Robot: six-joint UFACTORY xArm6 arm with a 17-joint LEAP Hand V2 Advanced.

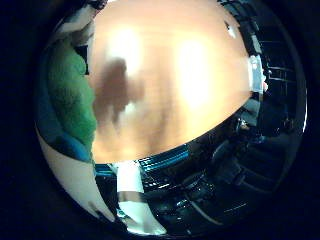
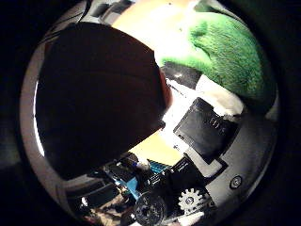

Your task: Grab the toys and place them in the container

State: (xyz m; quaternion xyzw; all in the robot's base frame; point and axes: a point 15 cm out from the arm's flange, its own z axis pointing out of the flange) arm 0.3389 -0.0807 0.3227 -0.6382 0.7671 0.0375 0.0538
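A green plush toy (image 2: pixel 226 47) lies close against my palm in the right thumb side palm view, with white and black fingers (image 2: pixel 209 121) curled beside it. It also fills one edge of the right little finger side palm view (image 1: pixel 68 95). My hand (image 2: pixel 221 141) holds it above a wooden table (image 1: pixel 190 70). A large dark brown rounded thing (image 2: pixel 94 104), likely the container, fills much of the thumb side view, close to the palm.
The hand and toy cast a shadow (image 1: pixel 118 90) on the table. Past the table's edge stand dark frames and equipment (image 1: pixel 215 170). A white finger (image 1: pixel 130 190) reaches in at the rim of the little finger side view.
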